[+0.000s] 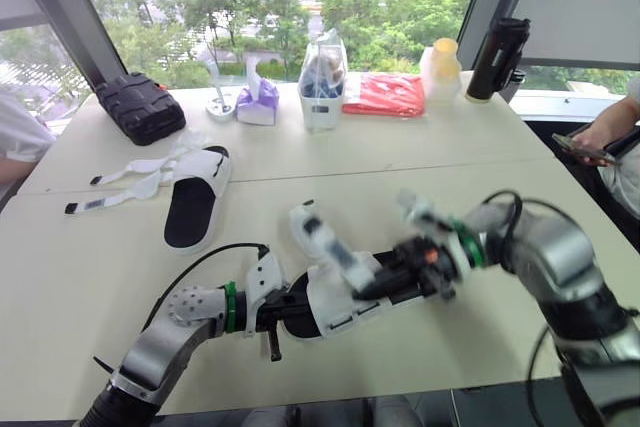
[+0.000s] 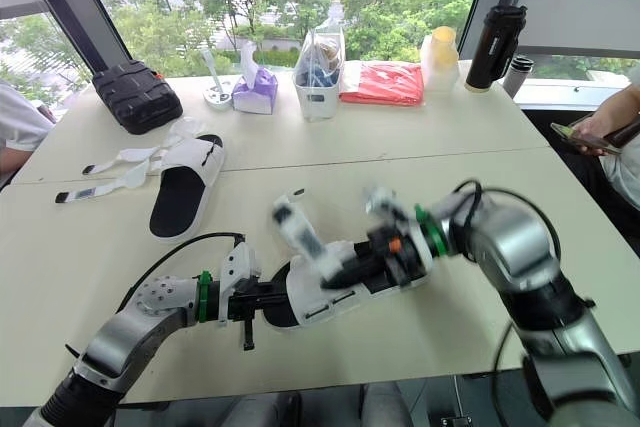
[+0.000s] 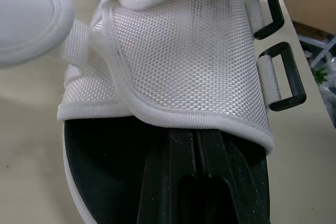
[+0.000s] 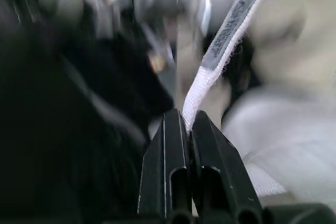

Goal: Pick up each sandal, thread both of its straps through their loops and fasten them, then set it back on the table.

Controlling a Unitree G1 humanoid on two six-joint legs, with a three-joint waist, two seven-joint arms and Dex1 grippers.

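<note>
Near: your left pincer [image 3: 195, 139], fingers together, lies along the black footbed [image 3: 113, 174] under the white mesh-topped sandal [image 3: 184, 51] on the cream bench [image 1: 400, 157]. Your right pincer [image 4: 186, 118] is clamped on its white woven strap [image 4: 226, 35]. Two black rectangular loops [image 3: 283, 77] edge the upper. Beyond: second white sandal [image 1: 197, 197], straps loose; farther, black ribbed case [image 1: 140, 107].

Mesh-cloth sandal [image 3: 184, 66], woven strap [image 4: 220, 51], plastic loops [image 3: 283, 77]
</note>
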